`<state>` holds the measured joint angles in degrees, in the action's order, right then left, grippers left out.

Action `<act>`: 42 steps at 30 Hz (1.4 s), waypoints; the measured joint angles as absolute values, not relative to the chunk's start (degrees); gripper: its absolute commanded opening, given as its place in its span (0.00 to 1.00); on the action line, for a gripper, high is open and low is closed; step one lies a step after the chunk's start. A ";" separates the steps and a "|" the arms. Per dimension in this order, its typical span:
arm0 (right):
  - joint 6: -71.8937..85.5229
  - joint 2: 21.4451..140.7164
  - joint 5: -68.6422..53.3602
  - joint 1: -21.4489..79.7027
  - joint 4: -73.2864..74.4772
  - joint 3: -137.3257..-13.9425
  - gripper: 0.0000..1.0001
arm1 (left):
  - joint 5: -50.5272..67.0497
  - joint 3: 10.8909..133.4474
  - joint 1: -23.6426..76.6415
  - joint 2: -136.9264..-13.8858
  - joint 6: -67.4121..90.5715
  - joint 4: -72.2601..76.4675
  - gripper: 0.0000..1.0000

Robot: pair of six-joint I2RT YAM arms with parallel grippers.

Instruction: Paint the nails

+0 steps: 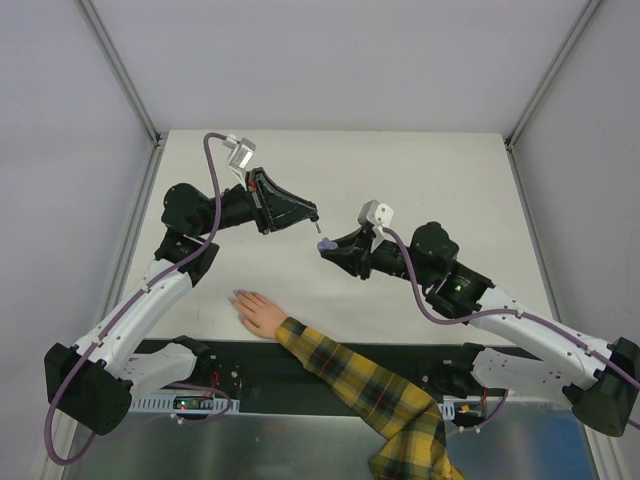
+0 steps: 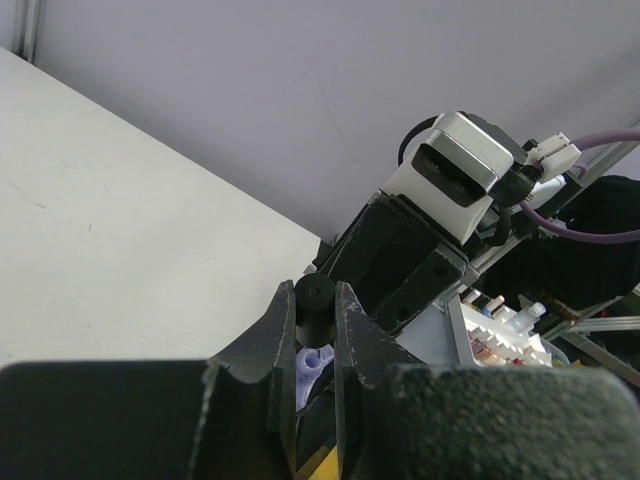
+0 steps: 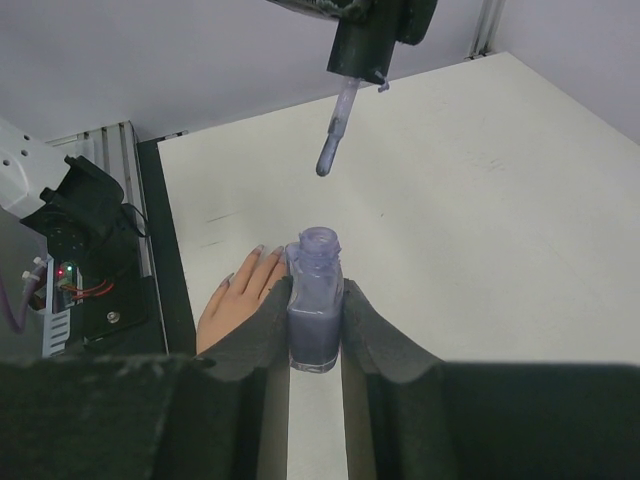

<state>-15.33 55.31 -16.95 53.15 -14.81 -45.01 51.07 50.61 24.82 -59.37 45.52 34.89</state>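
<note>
The nails (image 1: 238,294), tiny pale lilac-grey tips on the peach-coloured mannequin hand (image 1: 260,314), lie at the near edge of the white table (image 1: 420,170). They sit left of centre, with the fingers pointing far-left and the yellow-and-black plaid sleeve (image 1: 350,380) trailing near-right.

We judge the nails rigid, smooth and very small. We do not grip them. We touch each from above with light brush pressure, since the hand looks light and may slide.

The left gripper (image 1: 312,214) is clamped on the black round cap (image 2: 315,303), and its purple-wet brush (image 3: 333,140) hangs down. The right gripper (image 1: 325,246) clamps the small open purple bottle (image 3: 313,315) by its sides, just below the brush. Both stand well apart from the hand, far and right of it.

We keep the open bottle upright to avoid spills. We see no object between brush and nails.
</note>
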 measured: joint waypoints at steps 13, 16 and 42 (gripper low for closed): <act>-15.33 56.16 -16.97 53.17 -15.46 -45.15 0.00 | 52.12 48.84 24.82 -59.37 45.39 35.18 0.00; -15.31 56.40 -16.99 53.19 -15.68 -45.47 0.00 | 52.16 48.80 24.82 -59.37 45.39 35.22 0.00; -15.29 57.08 -17.21 53.80 -16.14 -46.04 0.00 | 52.34 48.77 24.82 -59.40 45.41 35.31 0.00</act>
